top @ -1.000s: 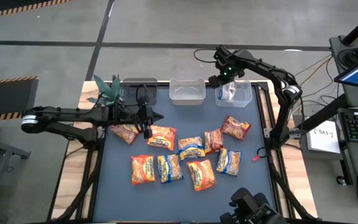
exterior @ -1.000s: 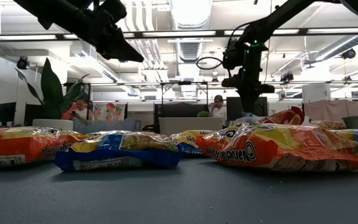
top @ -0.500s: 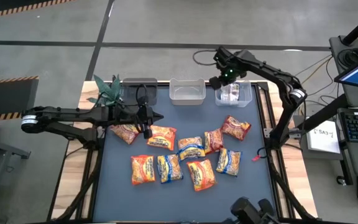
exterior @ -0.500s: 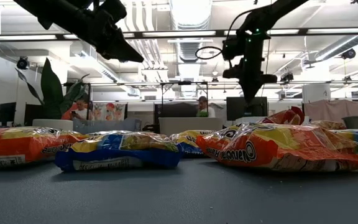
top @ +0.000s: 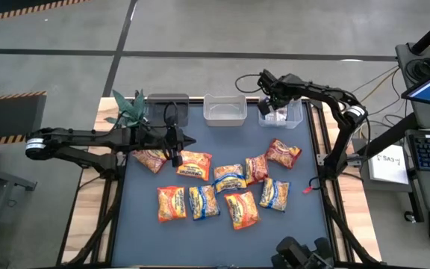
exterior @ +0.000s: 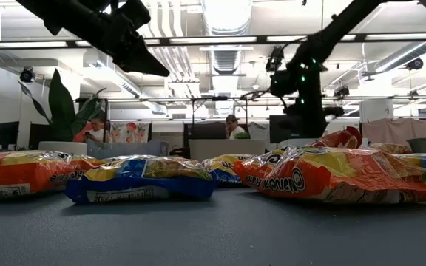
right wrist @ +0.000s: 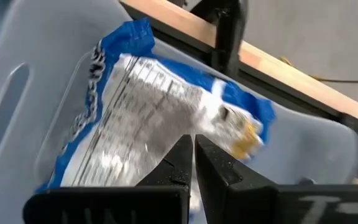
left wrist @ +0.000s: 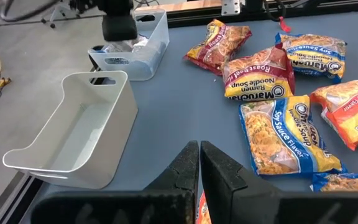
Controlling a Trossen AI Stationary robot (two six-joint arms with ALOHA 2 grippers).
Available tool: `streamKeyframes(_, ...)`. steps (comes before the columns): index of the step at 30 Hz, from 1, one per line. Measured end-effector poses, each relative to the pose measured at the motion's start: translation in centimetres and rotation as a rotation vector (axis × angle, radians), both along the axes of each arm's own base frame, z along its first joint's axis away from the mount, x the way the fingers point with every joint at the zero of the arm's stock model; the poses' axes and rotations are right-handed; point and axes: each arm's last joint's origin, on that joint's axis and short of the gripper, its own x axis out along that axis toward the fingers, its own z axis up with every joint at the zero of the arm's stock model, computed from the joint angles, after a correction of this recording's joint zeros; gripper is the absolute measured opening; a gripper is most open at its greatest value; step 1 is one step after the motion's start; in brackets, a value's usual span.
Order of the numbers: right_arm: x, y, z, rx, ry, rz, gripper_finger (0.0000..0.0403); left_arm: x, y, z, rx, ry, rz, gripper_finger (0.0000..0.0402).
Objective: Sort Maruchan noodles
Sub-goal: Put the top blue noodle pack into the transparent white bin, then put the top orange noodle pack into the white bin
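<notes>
1. Right gripper (top: 278, 99) hangs over the clear plastic bin at the back right (top: 295, 119). In its wrist view the two dark fingers (right wrist: 180, 163) sit pressed together with nothing between them.
2. Below those fingers, inside that bin: a blue-edged crinkly packet lying silver back up (right wrist: 148, 124). Its print is blurred, not readable. From overhead it shows only as a pale patch.
3. Left gripper (top: 186, 140) hovers at the table's back left, over an orange packet (top: 195, 164). In its wrist view the fingers (left wrist: 184, 171) are closed together, empty.
4. Labels legible only from the left wrist: "Maruchan Ramen Noodle Soup" on a dark red packet (left wrist: 257, 73), "Soy Sauce Flavor" on a blue-and-yellow packet (left wrist: 285, 135). An orange packet (left wrist: 352, 114) is cut off at the frame edge.
5. Overhead, the remaining packets lie loose on the dark table mat (top: 140, 224), clustered mid-table. The middle off-white bin (top: 225, 110) looks empty.
6. Low view: near packets (exterior: 139, 179) block the bins; the green plant (exterior: 63, 107) stands behind.
</notes>
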Motion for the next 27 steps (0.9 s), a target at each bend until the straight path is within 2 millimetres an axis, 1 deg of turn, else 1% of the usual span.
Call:
streamKeyframes(3,0.0,0.0,-1.5,-0.035,-0.031,0.007,0.0008,0.0,0.0,0.0,0.000,0.000,0.000,0.0000)
streamKeyframes(6,-0.1,0.1,-2.3,-0.046,-0.053,0.009,0.0008,0.0,0.0,0.0,0.000,-0.002,0.000,0.0000)
streamKeyframes(10,-0.2,0.3,-2.7,-0.047,-0.062,0.008,0.0008,0.0,0.0,0.0,0.001,-0.005,0.000,0.0000)
streamKeyframes(13,-0.2,0.3,-2.6,-0.050,-0.064,0.013,0.0008,0.0,0.0,0.1,0.001,-0.008,0.000,0.0000)
streamKeyframes(16,0.1,0.2,-1.4,-0.075,-0.067,0.037,0.0008,0.0,0.0,0.1,0.001,-0.008,0.000,0.0000)
streamKeyframes(19,0.5,0.8,1.3,-0.143,-0.125,0.068,0.0008,0.0,0.0,0.0,-0.008,0.002,0.004,0.0000)
streamKeyframes(20,0.7,1.3,2.3,-0.164,-0.148,0.083,0.0008,-0.1,0.0,-0.1,-0.019,0.007,0.009,0.0000)
streamKeyframes(22,1.0,2.5,3.6,-0.176,-0.188,0.125,0.0008,-0.1,0.0,-0.3,-0.059,0.019,0.028,0.0000)
streamKeyframes(27,2.4,6.8,6.0,-0.235,-0.282,0.277,0.0008,-0.4,-0.3,-1.3,-0.157,0.098,0.056,0.0000)
